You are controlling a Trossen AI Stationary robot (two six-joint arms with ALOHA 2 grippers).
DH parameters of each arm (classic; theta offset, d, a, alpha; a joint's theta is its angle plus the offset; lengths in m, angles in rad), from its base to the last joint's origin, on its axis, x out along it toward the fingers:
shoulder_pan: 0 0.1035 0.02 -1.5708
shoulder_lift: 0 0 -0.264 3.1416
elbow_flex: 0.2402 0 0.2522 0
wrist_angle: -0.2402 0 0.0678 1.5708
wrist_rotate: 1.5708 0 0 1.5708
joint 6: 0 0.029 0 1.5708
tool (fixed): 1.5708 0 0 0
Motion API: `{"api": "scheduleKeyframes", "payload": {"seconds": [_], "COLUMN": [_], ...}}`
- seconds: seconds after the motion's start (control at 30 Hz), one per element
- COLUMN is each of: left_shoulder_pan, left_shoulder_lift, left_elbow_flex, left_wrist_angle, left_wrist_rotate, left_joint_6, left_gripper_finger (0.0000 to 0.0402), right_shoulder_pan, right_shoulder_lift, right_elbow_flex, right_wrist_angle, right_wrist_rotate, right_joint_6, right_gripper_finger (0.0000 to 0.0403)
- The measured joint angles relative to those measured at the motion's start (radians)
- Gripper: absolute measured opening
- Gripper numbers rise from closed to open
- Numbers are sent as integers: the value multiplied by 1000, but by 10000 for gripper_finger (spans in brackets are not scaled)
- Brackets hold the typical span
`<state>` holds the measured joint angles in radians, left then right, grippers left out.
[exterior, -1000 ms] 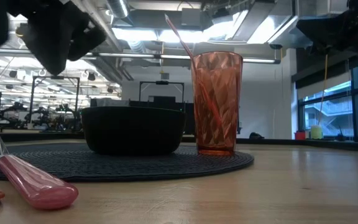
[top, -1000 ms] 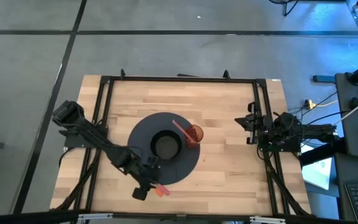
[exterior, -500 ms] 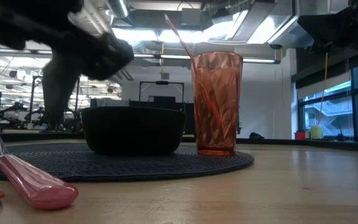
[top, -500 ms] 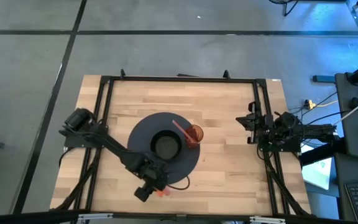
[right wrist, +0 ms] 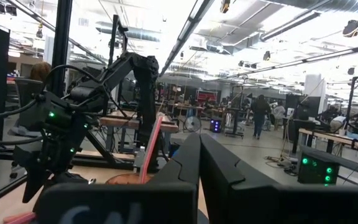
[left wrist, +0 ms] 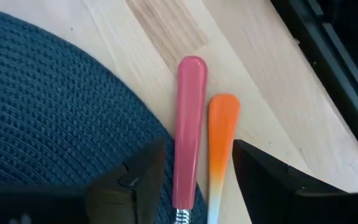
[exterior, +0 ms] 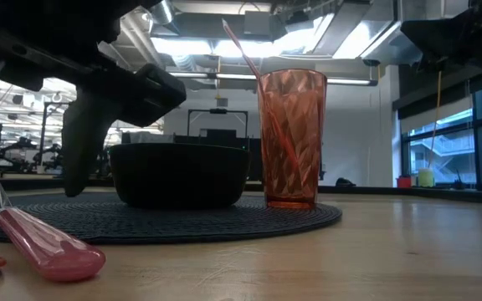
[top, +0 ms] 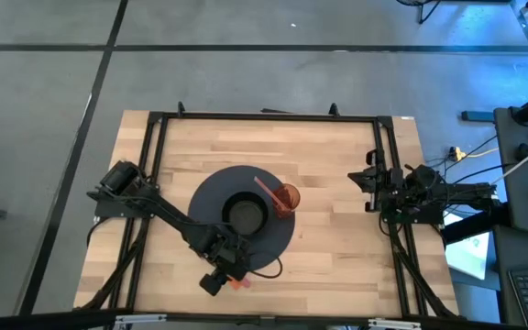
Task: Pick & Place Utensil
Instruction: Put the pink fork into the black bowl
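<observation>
Left gripper (left wrist: 194, 171): down low at the mat's front edge, fingers part open, one either side of the two handles, grasping nothing.
Pink-handled utensil (left wrist: 188, 127): flat across the edge of the dark mat (top: 211, 192).
Orange-handled utensil (left wrist: 221, 140): just beside the pink one.
Bowl (top: 245, 214): mid-mat.
Red cup (exterior: 291, 138): beside the bowl, a pink straw (exterior: 239, 46) leaning in it.
Right gripper (top: 368, 191): parked at the table's right edge, fingers clenched together, empty.
</observation>
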<state>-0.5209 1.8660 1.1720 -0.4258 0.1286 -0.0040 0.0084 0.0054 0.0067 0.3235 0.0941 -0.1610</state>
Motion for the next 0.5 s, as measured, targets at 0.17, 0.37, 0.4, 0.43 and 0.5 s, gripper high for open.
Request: {"api": "scheduleKeyframes", "payload": {"seconds": [0.17, 0.37, 0.4, 0.43, 0.5], "left_shoulder_pan": [0, 0, 0, 0, 0], "left_shoulder_lift": [26, 61, 64, 67, 74], "left_elbow_flex": [-1, 0, 1, 2, 3], "left_wrist_angle": [3, 12, 15, 15, 20], "left_wrist_rotate": [6, 2, 2, 2, 2], "left_joint_6": [-6, -8, -8, -8, -9], "left_gripper_finger": [175, 166, 165, 163, 159], "right_shoulder_pan": [0, 1, 1, 1, 1], "right_shoulder_lift": [0, 0, 0, 0, 0], "right_elbow_flex": [0, 0, 0, 0, 0], "right_wrist_angle": [0, 0, 1, 1, 1], "right_wrist_rotate": [0, -14, -20, -24, -37], "right_joint_6": [7, 28, 32, 38, 49], "right_gripper_finger": [7, 7, 7, 7, 7]}}
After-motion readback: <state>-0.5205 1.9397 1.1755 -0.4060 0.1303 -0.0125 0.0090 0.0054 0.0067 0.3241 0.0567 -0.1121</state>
